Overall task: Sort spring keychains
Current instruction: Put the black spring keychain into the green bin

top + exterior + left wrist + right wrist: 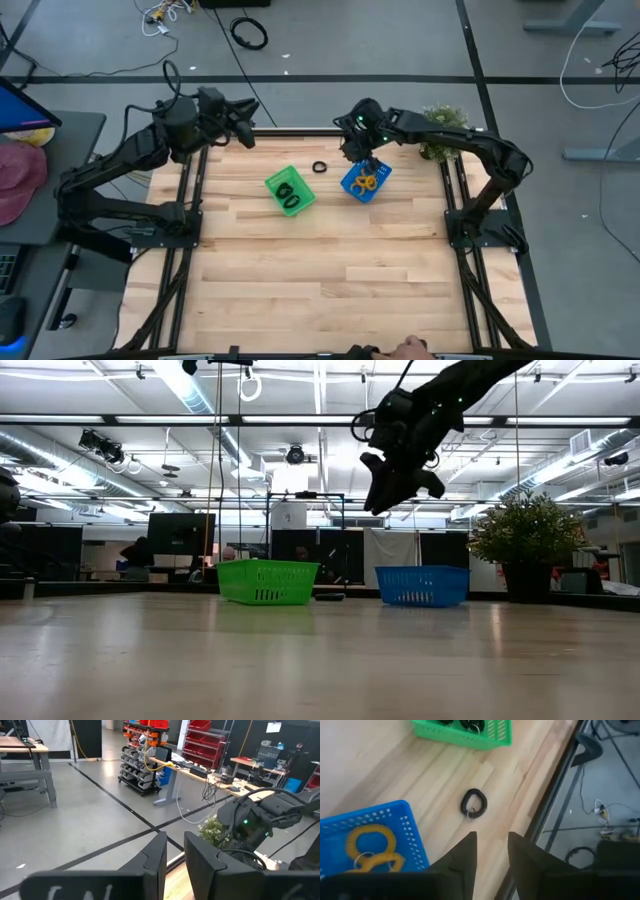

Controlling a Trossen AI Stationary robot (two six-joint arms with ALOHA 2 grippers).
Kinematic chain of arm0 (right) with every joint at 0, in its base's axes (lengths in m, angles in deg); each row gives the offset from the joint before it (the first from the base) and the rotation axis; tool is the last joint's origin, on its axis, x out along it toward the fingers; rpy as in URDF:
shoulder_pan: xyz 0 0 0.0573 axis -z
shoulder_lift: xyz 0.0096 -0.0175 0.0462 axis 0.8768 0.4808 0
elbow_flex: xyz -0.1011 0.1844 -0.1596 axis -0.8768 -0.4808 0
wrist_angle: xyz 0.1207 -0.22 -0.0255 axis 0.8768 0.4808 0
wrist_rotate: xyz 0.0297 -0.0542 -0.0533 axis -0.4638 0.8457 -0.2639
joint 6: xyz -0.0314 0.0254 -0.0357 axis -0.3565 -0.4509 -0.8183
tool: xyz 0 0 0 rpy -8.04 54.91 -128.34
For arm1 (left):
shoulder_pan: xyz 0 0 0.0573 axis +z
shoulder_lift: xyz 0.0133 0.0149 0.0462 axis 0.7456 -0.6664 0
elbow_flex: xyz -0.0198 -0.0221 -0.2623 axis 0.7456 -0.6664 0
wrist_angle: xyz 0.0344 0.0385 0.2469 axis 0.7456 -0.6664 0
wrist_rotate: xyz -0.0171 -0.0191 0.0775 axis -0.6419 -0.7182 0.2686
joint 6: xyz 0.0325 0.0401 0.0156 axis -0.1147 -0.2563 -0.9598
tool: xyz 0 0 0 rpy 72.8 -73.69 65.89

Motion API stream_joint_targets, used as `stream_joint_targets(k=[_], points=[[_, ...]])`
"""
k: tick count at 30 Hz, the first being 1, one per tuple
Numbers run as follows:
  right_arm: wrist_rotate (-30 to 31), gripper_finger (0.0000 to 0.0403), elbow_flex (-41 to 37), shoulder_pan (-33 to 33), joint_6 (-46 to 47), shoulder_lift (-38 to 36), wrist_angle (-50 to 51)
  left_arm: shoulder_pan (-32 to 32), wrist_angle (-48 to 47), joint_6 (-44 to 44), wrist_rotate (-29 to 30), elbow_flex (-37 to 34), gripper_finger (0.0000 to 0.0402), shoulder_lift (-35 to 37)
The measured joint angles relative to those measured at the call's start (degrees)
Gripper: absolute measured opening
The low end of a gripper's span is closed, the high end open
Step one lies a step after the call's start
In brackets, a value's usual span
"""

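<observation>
One black spring keychain (pixel 473 803) is loose on the table (pixel 320 270), between the green basket (pixel 290 190) and the blue basket (pixel 364 180). Right gripper (pixel 490 851) hangs high over the blue basket, fingers slightly parted, empty. The orange keychains (pixel 367 851) inside are cut off in its wrist view. Left gripper (pixel 175 854) waits beyond the green basket, fingers slightly apart.

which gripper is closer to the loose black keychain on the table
Right. The right gripper hangs just beside the loose black keychain, by the blue basket. The left gripper sits farther off at the table's far edge.
</observation>
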Motion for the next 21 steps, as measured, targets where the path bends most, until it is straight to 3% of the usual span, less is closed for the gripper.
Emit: stream_joint_targets(k=[11, 17, 21], points=[[-1.09, 0.0112, 0.4, 0.2, 1.23, 8.46, -7.97, 2.07, -1.41, -0.56, -0.25, 0.0, 0.0069, 0.02], [0.72, 0.0112, 11.08, -1.83, 5.68, 17.16, -3.9, 2.41, -2.99, -0.69, -0.3, 0.0, 0.0069, 0.02], [0.71, 0.0112, 20.09, -2.52, 8.5, 22.81, 1.48, 2.41, -3.45, -0.69, -3.59, 0.0, 0.0069, 0.04]])
